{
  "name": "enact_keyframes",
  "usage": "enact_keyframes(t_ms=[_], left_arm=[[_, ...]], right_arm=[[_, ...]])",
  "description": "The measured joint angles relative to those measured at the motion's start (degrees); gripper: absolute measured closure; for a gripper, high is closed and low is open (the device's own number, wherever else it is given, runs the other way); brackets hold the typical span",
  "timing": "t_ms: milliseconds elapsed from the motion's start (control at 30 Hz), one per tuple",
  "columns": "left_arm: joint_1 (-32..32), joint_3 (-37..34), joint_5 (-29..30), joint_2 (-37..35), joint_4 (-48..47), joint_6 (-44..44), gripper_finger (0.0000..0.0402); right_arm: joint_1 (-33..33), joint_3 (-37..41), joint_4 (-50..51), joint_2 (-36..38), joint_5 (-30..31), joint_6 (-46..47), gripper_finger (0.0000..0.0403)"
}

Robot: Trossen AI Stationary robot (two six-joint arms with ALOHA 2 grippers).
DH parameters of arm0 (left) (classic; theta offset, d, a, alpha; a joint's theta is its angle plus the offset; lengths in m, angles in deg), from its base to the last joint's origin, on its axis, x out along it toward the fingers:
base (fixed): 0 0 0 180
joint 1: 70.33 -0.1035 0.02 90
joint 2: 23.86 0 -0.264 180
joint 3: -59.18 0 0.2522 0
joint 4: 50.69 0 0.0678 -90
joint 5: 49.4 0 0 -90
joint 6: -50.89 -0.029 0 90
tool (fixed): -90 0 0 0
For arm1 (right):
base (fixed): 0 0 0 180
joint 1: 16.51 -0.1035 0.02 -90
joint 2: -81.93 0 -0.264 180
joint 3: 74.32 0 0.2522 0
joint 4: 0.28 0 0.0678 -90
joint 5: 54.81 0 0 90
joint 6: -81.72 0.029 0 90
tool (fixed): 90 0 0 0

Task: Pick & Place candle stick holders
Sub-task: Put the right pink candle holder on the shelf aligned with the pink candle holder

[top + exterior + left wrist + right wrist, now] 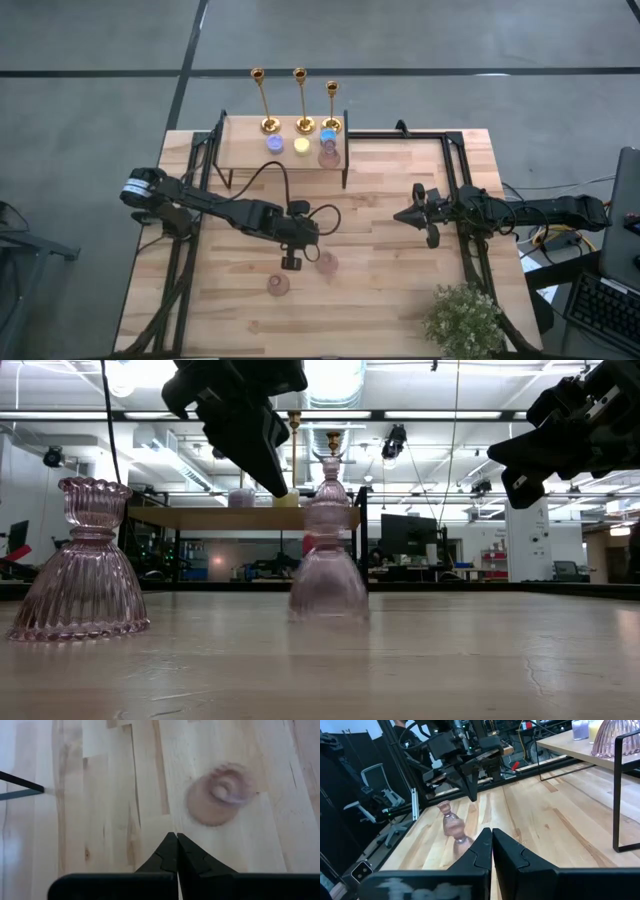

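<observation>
Left gripper (290,262), jaws closed and empty, above two pink holders (327,263) on the worktop (400,290); right gripper (404,215) closed, empty.

This is a robotics lab or workshop. Beyond the wooden tabletop (400,660), the low view shows an open hall with strip ceiling lights (420,415) and computer monitors (405,535). An office chair (372,780) stands beside the tabletop, on a grey concrete floor (90,90).
</observation>
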Motion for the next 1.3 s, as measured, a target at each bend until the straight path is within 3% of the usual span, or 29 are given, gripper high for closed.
enact_keyframes(t_ms=[233, 733, 1300], left_arm=[[0.00, 1.29, -0.12, -0.05, 0.07, 2.43, 0.0394], [0.70, 1.49, -3.42, -0.10, 4.34, -1.47, 0.0271], [4.94, 1.46, -3.71, 2.91, 9.96, -6.16, 0.0266]], right_arm=[[0.00, 0.00, 0.01, 0.00, 0.00, -0.01, 0.0394], [0.00, 0.00, 0.01, 0.00, 0.00, 0.00, 0.0394], [0.00, 0.00, 0.00, 0.01, -0.01, -0.01, 0.0394]])
